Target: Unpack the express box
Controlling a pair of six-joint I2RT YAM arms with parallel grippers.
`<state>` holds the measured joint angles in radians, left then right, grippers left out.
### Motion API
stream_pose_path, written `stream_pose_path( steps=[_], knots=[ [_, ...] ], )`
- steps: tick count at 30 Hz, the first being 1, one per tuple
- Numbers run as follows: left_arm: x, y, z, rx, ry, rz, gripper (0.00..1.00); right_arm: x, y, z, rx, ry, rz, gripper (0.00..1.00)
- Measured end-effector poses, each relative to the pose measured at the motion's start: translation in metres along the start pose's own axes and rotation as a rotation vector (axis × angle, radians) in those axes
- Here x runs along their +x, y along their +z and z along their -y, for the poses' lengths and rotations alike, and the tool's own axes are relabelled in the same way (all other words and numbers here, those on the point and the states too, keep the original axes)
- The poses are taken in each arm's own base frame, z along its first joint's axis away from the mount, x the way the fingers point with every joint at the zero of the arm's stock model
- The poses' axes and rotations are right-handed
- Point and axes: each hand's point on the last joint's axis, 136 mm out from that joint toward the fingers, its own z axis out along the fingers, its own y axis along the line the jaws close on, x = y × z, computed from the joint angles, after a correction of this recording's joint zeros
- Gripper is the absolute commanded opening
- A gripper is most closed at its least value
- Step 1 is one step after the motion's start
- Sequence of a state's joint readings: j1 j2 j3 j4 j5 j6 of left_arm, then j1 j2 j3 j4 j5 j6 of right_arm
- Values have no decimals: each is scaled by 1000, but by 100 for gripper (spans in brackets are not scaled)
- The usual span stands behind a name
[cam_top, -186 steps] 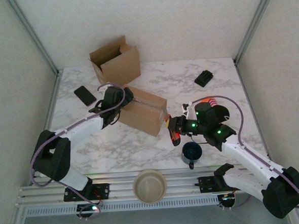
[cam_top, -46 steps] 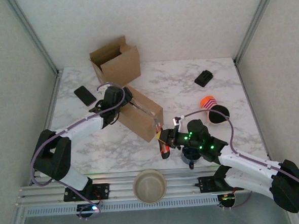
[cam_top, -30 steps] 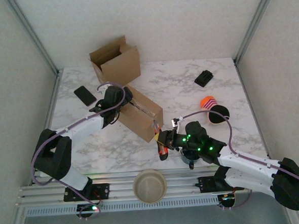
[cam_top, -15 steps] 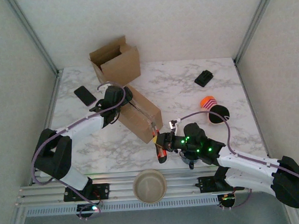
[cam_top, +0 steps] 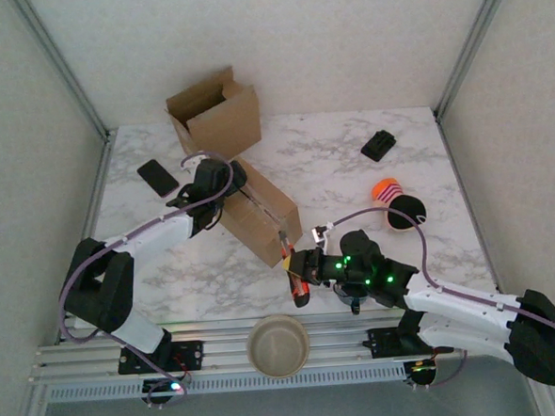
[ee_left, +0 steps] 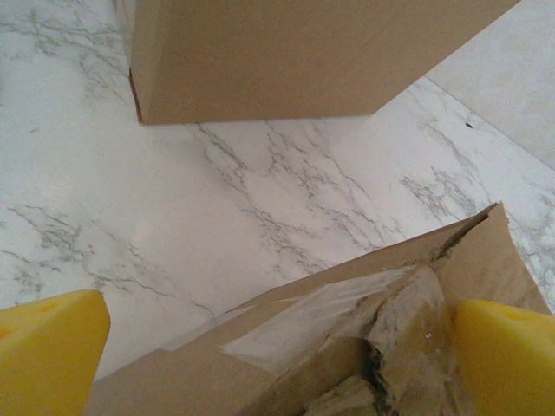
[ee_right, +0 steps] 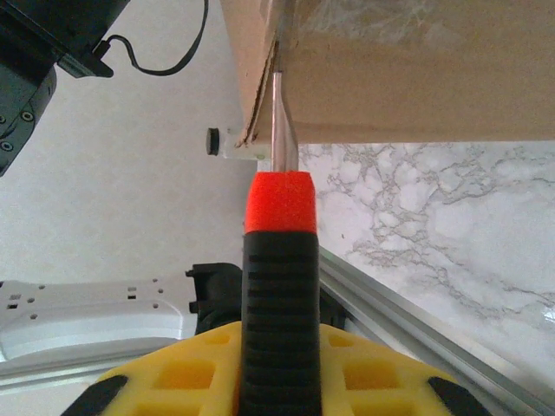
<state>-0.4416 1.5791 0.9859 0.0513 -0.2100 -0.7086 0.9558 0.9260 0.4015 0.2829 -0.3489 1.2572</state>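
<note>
The express box (cam_top: 259, 212), brown cardboard with clear tape, lies on the marble table (cam_top: 350, 166). My left gripper (cam_top: 222, 187) stands open over its far left end. In the left wrist view its yellow fingers (ee_left: 48, 347) straddle a torn, taped corner of the box (ee_left: 217, 373). My right gripper (cam_top: 306, 266) is shut on a knife (cam_top: 298, 284) with a black ribbed handle and an orange-red collar. In the right wrist view the knife (ee_right: 277, 286) points its metal blade (ee_right: 281, 121) into the seam at the box's (ee_right: 416, 78) near right corner.
A second, open cardboard box (cam_top: 217, 113) stands at the back left, with a black phone (cam_top: 157, 177) beside it. A small black object (cam_top: 378, 145) and an orange striped item (cam_top: 388, 192) lie at the right. A blue mug (cam_top: 355, 298) sits under my right arm, and a beige bowl (cam_top: 277, 345) rests at the near edge.
My right gripper has carried the knife left and toward the near edge, along the box's end. The box's near right end has swung slightly. The left gripper has stayed in place.
</note>
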Motion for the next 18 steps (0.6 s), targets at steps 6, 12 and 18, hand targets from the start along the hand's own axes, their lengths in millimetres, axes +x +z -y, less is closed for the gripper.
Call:
stream_pose_path(
  steps=[6, 12, 18],
  knots=[
    [0, 3, 2, 5, -24, 4, 100, 24, 0, -6, -24, -20, -108, 0],
    [-1, 3, 2, 6, -29, 5, 100, 29, 0, -6, -29, -25, -134, 0],
    [-1, 2, 5, 12, -25, -6, 100, 21, -21, -2, 100, -66, -86, 0]
  ],
)
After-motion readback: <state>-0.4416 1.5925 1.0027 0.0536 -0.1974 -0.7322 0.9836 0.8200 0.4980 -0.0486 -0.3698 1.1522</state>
